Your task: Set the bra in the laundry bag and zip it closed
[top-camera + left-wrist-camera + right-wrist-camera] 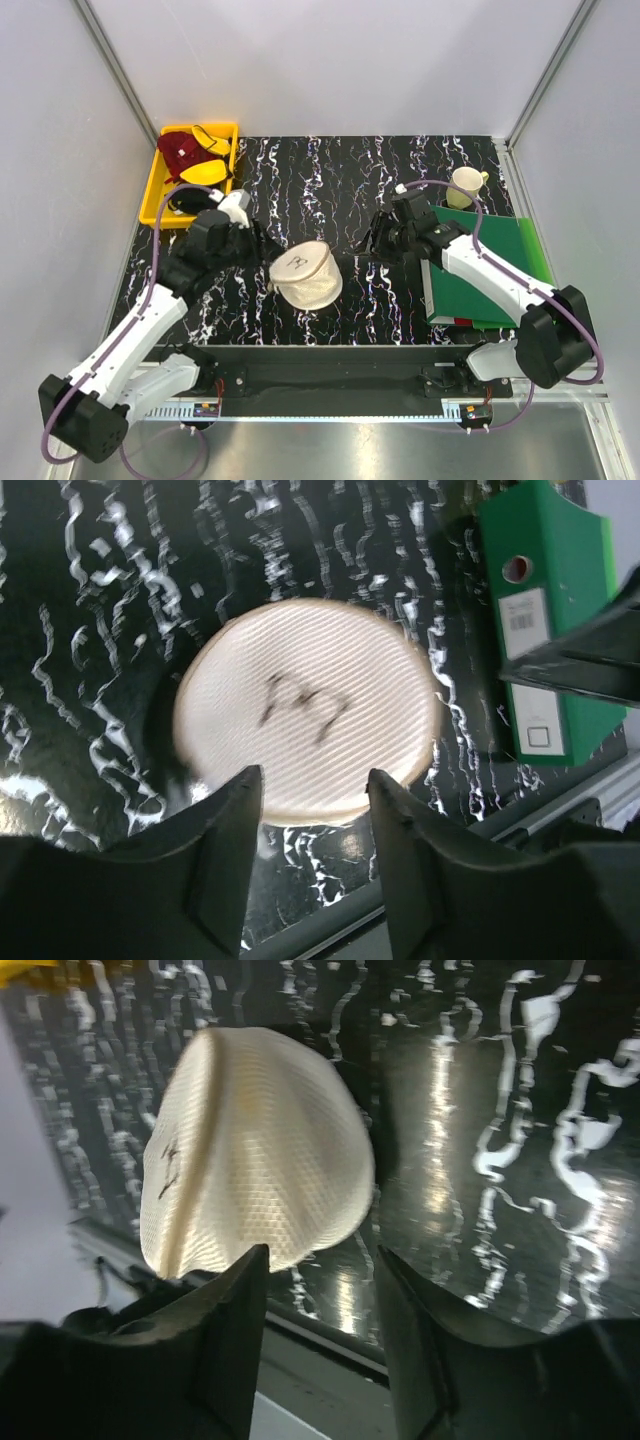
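The cream-white mesh laundry bag (305, 272) lies on the black marbled table between both arms, its flat round lid on its deep body and the dark bra drawing facing up. The bra is hidden from every view. My left gripper (257, 250) is just left of the bag, open, with nothing between its fingers. The left wrist view looks down on the bag (310, 705), which sits beyond the open gripper (315, 780). My right gripper (375, 242) hangs open a little to the right of the bag. The right wrist view shows the bag (260, 1160) from the side, beyond the empty gripper (320, 1255).
A yellow tray (150, 205) at the back left holds a dark red garment (180, 152) and a bright yellow garment with black trim (205, 170). A green binder (485, 265) lies at the right, under the right arm. A pale yellow mug (465, 185) stands behind it.
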You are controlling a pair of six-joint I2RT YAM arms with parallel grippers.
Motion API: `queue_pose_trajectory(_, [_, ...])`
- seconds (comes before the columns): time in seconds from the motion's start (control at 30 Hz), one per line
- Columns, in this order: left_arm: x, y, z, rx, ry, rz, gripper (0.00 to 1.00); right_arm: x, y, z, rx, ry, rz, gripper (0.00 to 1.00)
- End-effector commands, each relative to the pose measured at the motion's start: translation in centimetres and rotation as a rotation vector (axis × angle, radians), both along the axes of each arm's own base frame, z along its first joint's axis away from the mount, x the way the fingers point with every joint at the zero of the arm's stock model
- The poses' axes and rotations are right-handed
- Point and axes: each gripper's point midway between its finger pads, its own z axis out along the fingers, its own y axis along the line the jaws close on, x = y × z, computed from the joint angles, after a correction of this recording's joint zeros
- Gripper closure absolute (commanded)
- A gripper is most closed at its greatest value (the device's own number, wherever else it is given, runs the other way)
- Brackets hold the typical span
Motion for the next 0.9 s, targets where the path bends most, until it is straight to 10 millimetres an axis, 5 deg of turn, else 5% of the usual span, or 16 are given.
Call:
queue_pose_trajectory(0.0, [-0.2,-2.9,4.1,0.047,-0.138,-0.079,0.46,-1.4,-3.2,-0.4,-0.289,-0.052,0.025,0.43])
queue_pose_trajectory(0.17, [-4.3,-8.0,5.2,-0.044,-0.196,-0.234,0.43,-4.1,-1.5,-0.9,-0.394,-0.097,0.078,0.27])
queue_pose_trajectory(0.23, [-6.5,-9.1,3.8,-0.074,-0.196,-0.298,0.4,-5.4,-0.5,-0.9,-0.384,-0.124,0.092,0.23])
queue_pose_trajectory(0.27, [-7.1,-9.0,4.8,-0.118,-0.243,-0.297,0.39,-6.3,-0.8,-2.1,-0.387,-0.106,0.081,0.14])
queue_pose_trajectory(0.33, [-8.7,-8.8,2.2,-0.141,-0.22,-0.318,0.36,-7.0,0.4,-0.9,-0.282,-0.182,0.074,0.01])
queue_pose_trajectory(0.37, [-9.3,-8.3,3.5,-0.215,-0.265,-0.312,0.35,-8.2,-0.3,-3.1,-0.264,-0.152,0.069,0.0])
queue_pose_trajectory(0.4, [-10.2,-7.9,0.6,-0.234,-0.205,-0.304,0.34,-8.6,-0.2,-3.1,-0.212,-0.169,0.064,0.0])
queue_pose_trajectory(0.43, [-10.8,-7.7,0.1,-0.277,-0.201,-0.306,0.33,-8.5,0.9,-0.3,-0.059,-0.262,0.059,0.0])
queue_pose_trajectory(0.47, [-12.0,-7.4,1.8,-0.386,-0.256,-0.333,0.31,-9.8,-0.1,-2.9,-0.045,-0.235,0.055,0.0])
queue_pose_trajectory(0.5, [-12.7,-7.1,-0.6,-0.41,-0.209,-0.33,0.27,-10.3,-0.2,-1.3,0.041,-0.287,0.049,0.0])
queue_pose_trajectory(0.53, [-13.5,-6.4,0.7,-0.487,-0.263,-0.339,0.23,-10.8,-0.7,-2.5,0.073,-0.288,0.033,0.01])
queue_pose_trajectory(0.6, [-14.1,-5.8,-0.6,-0.52,-0.254,-0.335,0.2,-11.5,-1.5,-1.0,0.166,-0.346,0.009,0.0])
queue_pose_trajectory(0.63, [-14.7,-5.2,1.1,-0.593,-0.312,-0.346,0.2,-11.9,-2.1,-2.3,0.177,-0.339,-0.005,0.0])
queue_pose_trajectory(0.7, [-15.3,-5.0,0.6,-0.644,-0.31,-0.352,0.18,-12.5,-2.7,-0.6,0.27,-0.405,-0.013,0.0])
queue_pose_trajectory(0.73, [-15.9,-5.3,0.8,-0.653,-0.307,-0.392,0.18,-13.0,-3.1,-1.8,0.282,-0.394,-0.017,0.0])
queue_pose_trajectory(0.87, [-18.2,-6.6,2.5,-0.758,-0.351,-0.558,0.16,-14.9,-3.2,1.7,0.492,-0.505,0.037,0.0])
